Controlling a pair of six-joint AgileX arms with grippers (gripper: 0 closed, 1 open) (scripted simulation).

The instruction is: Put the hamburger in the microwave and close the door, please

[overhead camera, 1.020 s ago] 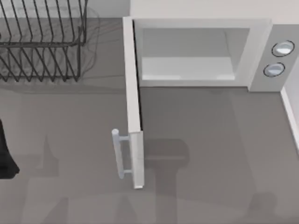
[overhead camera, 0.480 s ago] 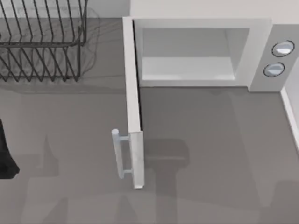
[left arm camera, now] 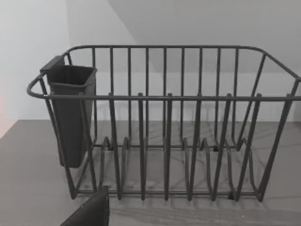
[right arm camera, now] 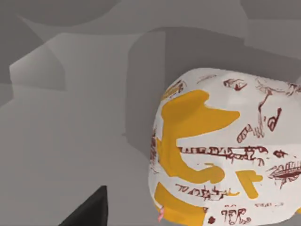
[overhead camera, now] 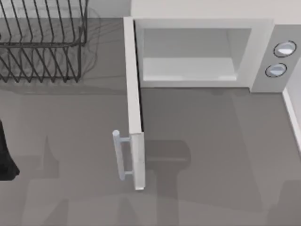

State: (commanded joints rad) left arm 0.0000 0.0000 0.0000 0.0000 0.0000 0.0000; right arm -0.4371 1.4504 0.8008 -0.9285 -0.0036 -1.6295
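The hamburger (right arm camera: 225,150), a whitish lump with orange-yellow blotches and dark red markings, rests on the grey table close under the right wrist camera. One dark fingertip (right arm camera: 89,211) of my right arm pokes in beside it, apart from it. The white microwave (overhead camera: 261,52) stands at the table's back right with a pale, bare cavity (overhead camera: 188,66). Its door (overhead camera: 134,108) is swung fully open and juts toward the front, bar handle (overhead camera: 121,155) on its left face. My left arm (overhead camera: 5,155) sits parked at the left edge.
A black wire rack (overhead camera: 42,42) holding a dark cup (left arm camera: 70,117) stands at the back left, straight ahead of the left wrist camera, where one dark fingertip (left arm camera: 91,212) shows. Two round knobs (overhead camera: 280,59) sit on the microwave's grey side panel. Arm shadows cross the front of the table.
A faint shadow near the table's front right has slid farther right. The microwave, door and rack have not moved.
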